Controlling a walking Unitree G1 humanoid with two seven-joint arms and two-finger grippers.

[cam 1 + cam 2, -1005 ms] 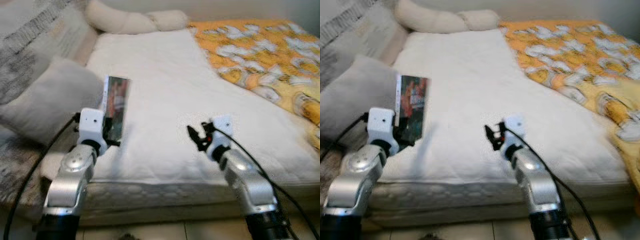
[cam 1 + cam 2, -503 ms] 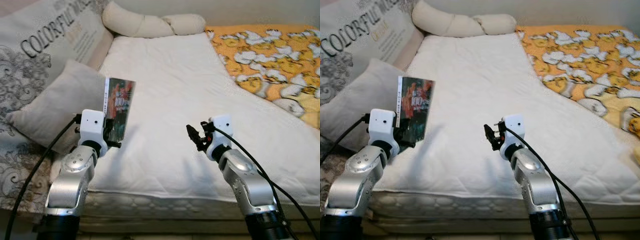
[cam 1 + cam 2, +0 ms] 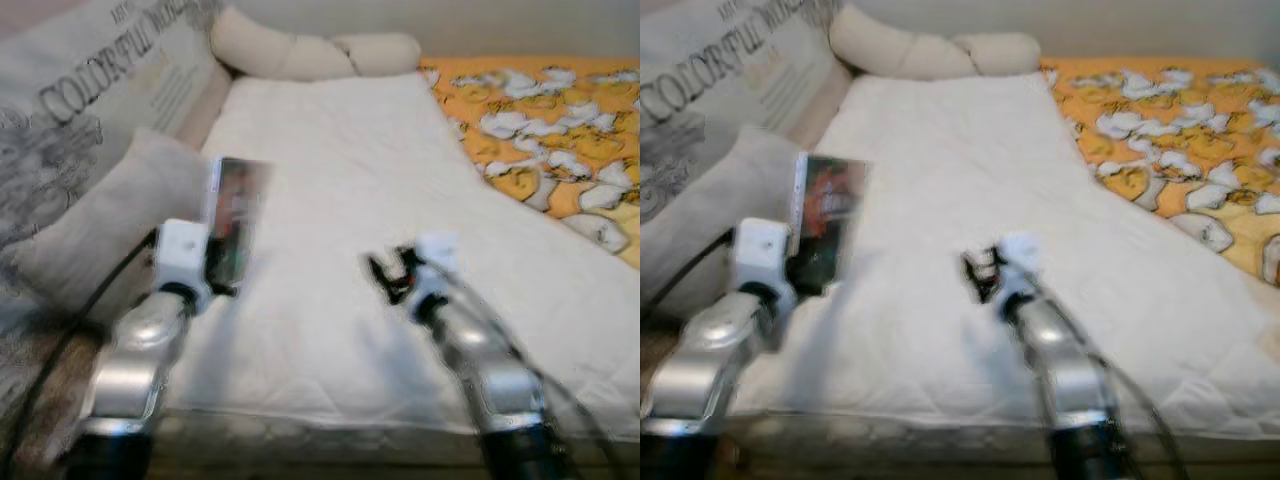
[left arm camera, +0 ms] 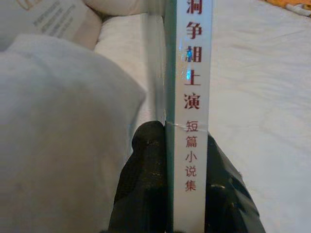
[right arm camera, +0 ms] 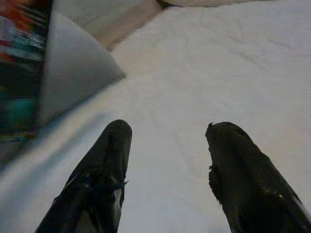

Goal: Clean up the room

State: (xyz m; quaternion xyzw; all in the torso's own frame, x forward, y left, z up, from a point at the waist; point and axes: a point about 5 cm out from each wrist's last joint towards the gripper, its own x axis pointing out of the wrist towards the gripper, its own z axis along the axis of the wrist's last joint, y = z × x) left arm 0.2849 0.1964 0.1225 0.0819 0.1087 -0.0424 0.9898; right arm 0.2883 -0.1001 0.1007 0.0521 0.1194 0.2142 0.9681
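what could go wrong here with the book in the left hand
The left hand pinches the book only at its lower edge, with most of it standing upright above the fingers, so it might tip or slip while the robot moves; the eye views are blurred. If it drops, it could land on the white mattress or against the grey pillow beside it.

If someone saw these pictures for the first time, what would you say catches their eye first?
Most striking is the thin book with a dark, red-printed cover, held upright by the left gripper above the white quilted mattress, beside a plain grey pillow. The right gripper hovers open over the mattress. Further right lies a bright orange blanket with white patches.
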